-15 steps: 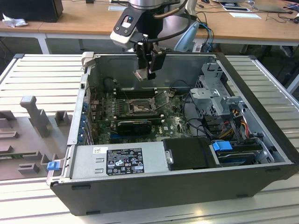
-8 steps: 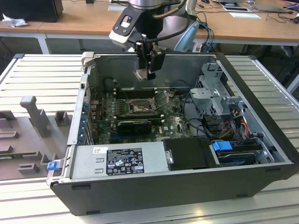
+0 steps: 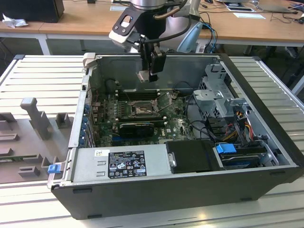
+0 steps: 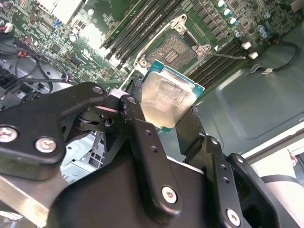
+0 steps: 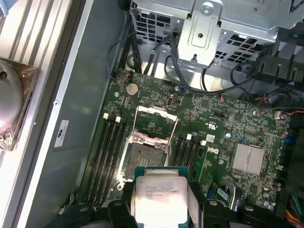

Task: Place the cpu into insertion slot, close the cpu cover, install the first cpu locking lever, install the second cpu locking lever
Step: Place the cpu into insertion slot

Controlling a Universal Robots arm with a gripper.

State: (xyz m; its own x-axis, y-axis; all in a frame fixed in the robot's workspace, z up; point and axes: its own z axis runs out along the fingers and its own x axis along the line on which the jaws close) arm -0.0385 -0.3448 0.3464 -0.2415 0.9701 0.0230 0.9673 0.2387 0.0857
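My gripper (image 3: 151, 71) hangs over the open computer case, shut on the cpu (image 3: 144, 76), a pale silver square chip held by its edges above the motherboard. In both wrist views the cpu (image 4: 166, 102) (image 5: 159, 194) sits between the black fingers (image 4: 137, 118). The insertion slot (image 3: 141, 110) (image 5: 145, 159) (image 4: 178, 52) lies below it with its brownish-gold centre bare. The cpu cover (image 5: 156, 119), a thin grey metal frame, is swung open beside the slot. The cpu is well above the slot and apart from it.
Long black memory slots (image 5: 107, 152) flank the socket on both sides. A long black card (image 3: 135, 128) lies near it, with the power supply (image 3: 118, 164) at the front. A metal drive cage (image 3: 218, 95) and loose cables (image 3: 232, 128) fill the exterior view's right.
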